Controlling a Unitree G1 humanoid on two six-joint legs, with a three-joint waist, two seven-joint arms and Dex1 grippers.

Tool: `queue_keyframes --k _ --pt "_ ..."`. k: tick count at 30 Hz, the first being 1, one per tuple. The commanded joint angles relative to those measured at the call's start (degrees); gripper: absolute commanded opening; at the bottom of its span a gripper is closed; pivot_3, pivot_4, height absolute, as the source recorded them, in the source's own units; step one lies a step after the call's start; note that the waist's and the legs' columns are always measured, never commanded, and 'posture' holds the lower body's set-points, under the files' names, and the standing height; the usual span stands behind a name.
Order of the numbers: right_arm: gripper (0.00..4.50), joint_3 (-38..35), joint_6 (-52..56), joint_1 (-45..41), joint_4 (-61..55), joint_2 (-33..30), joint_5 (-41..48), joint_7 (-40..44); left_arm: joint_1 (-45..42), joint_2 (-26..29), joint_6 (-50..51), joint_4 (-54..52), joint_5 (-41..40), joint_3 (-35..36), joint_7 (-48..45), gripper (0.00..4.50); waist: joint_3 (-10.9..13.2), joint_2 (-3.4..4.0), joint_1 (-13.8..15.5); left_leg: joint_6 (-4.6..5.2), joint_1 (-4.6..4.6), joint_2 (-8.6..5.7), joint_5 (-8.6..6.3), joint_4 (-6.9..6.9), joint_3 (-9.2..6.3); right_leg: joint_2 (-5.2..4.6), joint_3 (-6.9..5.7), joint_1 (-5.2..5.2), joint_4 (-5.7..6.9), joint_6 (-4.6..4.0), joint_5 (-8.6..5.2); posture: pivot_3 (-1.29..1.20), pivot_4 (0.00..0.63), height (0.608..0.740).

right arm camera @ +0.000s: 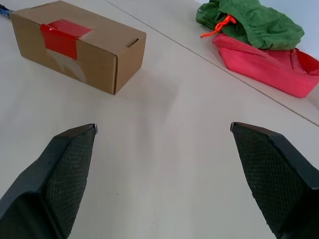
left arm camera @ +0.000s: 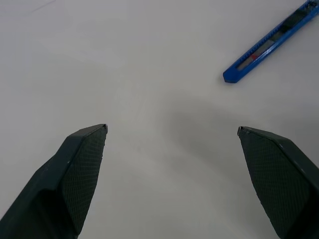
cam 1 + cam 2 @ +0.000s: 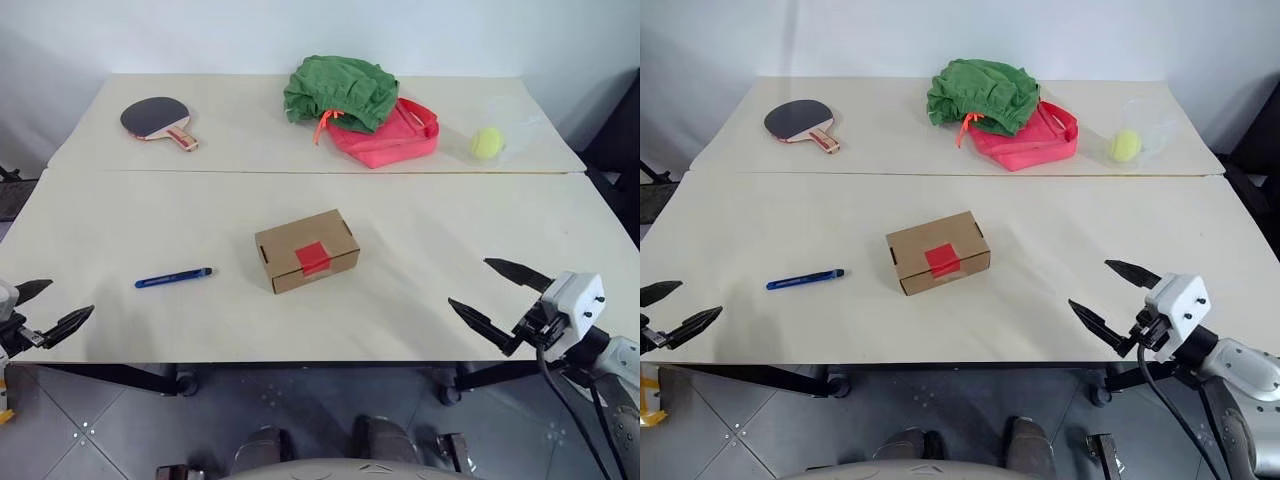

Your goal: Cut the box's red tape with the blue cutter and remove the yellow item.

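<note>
Blue cutter (image 3: 174,277) lies flat on the desk (image 3: 420,230) left of the box (image 3: 306,250), long axis roughly crosswise — nearer the left end effector (image 3: 46,308), fingers apart and empty, than the right end effector (image 3: 498,298), also spread.

Left gripper (image 3: 40,306) at the near left, fingers spread wide, nothing held. Right gripper (image 3: 500,292) at the near right — jaws wide apart, also holding nothing.

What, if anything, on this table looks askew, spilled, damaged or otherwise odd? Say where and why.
Nothing stands out. The box lies shut and undamaged, its red tape whole across the lid's edge. The cutter lies flat to its left. At the far edge, a green cloth is heaped on a pink bag.
</note>
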Motion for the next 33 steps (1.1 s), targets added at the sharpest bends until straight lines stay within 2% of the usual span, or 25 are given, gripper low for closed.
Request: queue_keyframes --k 1,8,9,12,15,18,22,24,29,33 --pt "4.5 0.3 -1.2 -0.2 -0.3 0.2 0.3 0.8 1.2 -0.2 0.2 -2.2 -1.3 2.1 0.4 4.43 0.0 0.0 0.0 0.0 0.0 0.0 0.0 0.0 0.0 0.0 0.0 0.0 0.0 0.0 0.0 0.0 0.15 0.74" --pt "4.5 3.4 7.2 -3.0 -4.3 -0.9 5.9 0.6 -2.1 0.6 7.0 -8.7 -4.4 0.2 -1.1 4.43 0.0 -0.03 0.0 0.0 0.01 0.03 0.0 0.11 0.0 0.0 0.02 0.01 0.07 0.0 0.0 0.0 0.15 0.74" --pt "4.5 4.5 8.8 -3.4 -5.4 -1.9 6.4 1.4 -4.0 1.0 7.9 -10.4 -4.0 -1.4 -1.1 4.27 0.0 -0.02 0.2 0.0 0.01 0.03 0.0 0.12 -0.01 0.0 0.03 0.03 0.07 0.0 0.0 0.0 0.15 0.74" --pt "3.97 7.8 12.8 -4.7 -7.9 -3.7 7.7 2.7 -10.8 1.5 10.4 -14.8 -2.6 -7.4 -0.9 3.64 0.0 -0.04 1.0 0.01 0.0 0.0 0.0 0.19 -0.04 -0.01 0.05 0.06 0.1 0.0 0.0 0.0 0.15 0.74" --pt "2.92 16.6 15.0 -9.9 -8.7 -2.2 2.6 -0.1 -25.7 -2.1 8.6 -11.1 6.1 -20.1 1.4 2.68 -0.1 -0.09 1.7 0.01 0.01 -0.04 0.01 0.27 -0.02 0.0 0.05 0.09 0.14 0.0 0.0 0.0 0.15 0.74" --pt "1.93 24.2 15.3 -15.4 -5.1 0.7 -4.4 -3.7 -35.7 -6.3 4.8 -3.3 13.3 -28.8 2.3 1.79 -0.1 -0.1 1.6 0.02 -0.07 -0.07 0.01 0.55 0.03 0.0 0.07 0.05 0.35 -0.01 0.0 0.0 0.15 0.74" --pt "0.55 32.4 16.9 -21.6 0.4 4.3 -12.0 -7.1 -45.9 -12.2 1.7 6.3 18.4 -34.2 6.0 0.56 -0.1 -0.16 0.7 0.0 -0.14 -0.04 -0.01 0.67 0.58 0.03 0.03 -0.13 0.54 -0.01 0.0 0.0 0.15 0.74" --pt "0.0 35.3 18.4 -24.4 3.0 6.8 -14.6 -8.7 -49.0 -15.2 2.0 8.9 18.7 -36.3 4.1 0.01 0.0 -0.22 0.3 0.0 -0.28 -0.03 0.0 0.71 0.56 0.04 0.02 -0.23 0.56 0.0 0.0 0.0 0.15 0.74" --pt "0.0 36.6 22.9 -28.6 6.2 11.9 -16.8 -12.6 -52.6 -19.4 -1.2 11.9 21.4 -41.0 1.3 0.01 0.0 -0.24 -0.1 0.0 -0.38 -0.01 -0.01 0.84 0.51 0.05 -0.03 -0.24 0.58 0.02 0.0 0.0 0.15 0.74" --pt "0.0 34.2 25.6 -29.2 5.1 12.2 -16.4 -13.4 -49.9 -20.0 0.8 6.5 19.7 -44.3 -8.1 0.01 0.0 -0.24 0.0 0.01 -0.42 0.0 -0.01 0.93 0.49 0.05 -0.03 -0.23 0.58 0.02 0.0 0.0 0.15 0.74"
